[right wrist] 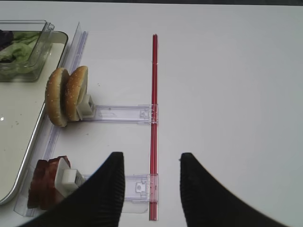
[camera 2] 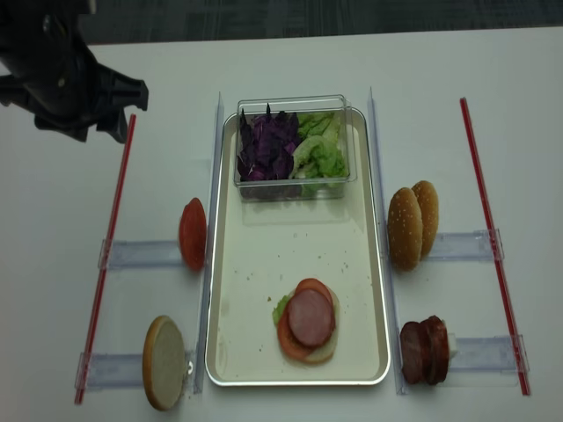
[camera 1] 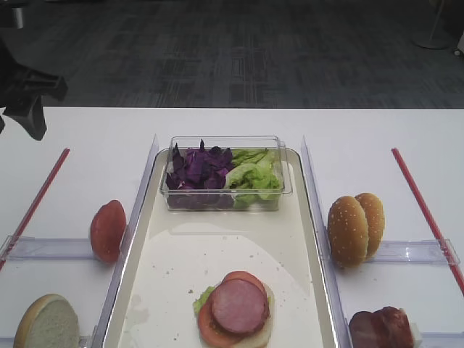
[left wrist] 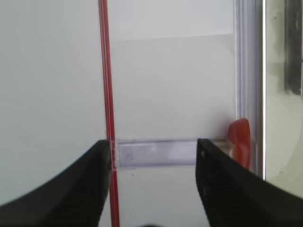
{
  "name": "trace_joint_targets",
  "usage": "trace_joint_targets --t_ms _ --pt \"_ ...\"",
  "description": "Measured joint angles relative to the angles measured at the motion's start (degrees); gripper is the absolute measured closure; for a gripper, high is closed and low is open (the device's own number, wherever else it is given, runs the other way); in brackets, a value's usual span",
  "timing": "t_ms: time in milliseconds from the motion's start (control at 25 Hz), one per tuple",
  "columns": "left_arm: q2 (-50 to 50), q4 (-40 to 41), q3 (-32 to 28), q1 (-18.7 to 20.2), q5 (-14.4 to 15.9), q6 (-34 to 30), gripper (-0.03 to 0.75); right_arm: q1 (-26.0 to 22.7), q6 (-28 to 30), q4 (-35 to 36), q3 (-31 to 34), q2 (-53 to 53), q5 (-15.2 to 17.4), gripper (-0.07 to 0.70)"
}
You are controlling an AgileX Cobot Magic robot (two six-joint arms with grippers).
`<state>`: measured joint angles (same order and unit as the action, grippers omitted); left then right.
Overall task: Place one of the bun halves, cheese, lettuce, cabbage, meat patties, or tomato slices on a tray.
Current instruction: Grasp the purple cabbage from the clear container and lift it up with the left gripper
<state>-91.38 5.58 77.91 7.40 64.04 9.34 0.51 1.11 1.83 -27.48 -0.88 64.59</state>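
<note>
Cream-white, the long rimmed tray already carries a stack at its near end: a pale bun base, green lettuce, a red tomato slice and a pink meat patty on top. Judging by that, the next layer is due, perhaps purple cabbage from the clear plastic box or a sesame bun half standing upright right of the tray. Both arms are back: the left gripper hangs wide and empty over the red strip, near the upright tomato slice; the right gripper is likewise parted, empty. Next move needs a reach and a pinch. No writing is legible.
</note>
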Motion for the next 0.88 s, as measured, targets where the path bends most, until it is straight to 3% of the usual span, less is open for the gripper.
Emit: trace_joint_targets --t_ms 360,680,880 --pt "-16.1 -0.3 17.3 0.0 5.3 0.0 0.348 0.0 0.0 0.0 0.0 0.0 0.0 0.311" --pt "-25.3 -2.4 28.2 0.3 6.3 -1.0 0.348 0.0 0.0 0.0 0.0 0.0 0.0 0.311" --pt "-28.5 -3.7 32.2 2.7 6.5 -2.0 0.348 0.0 0.0 0.0 0.0 0.0 0.0 0.311"
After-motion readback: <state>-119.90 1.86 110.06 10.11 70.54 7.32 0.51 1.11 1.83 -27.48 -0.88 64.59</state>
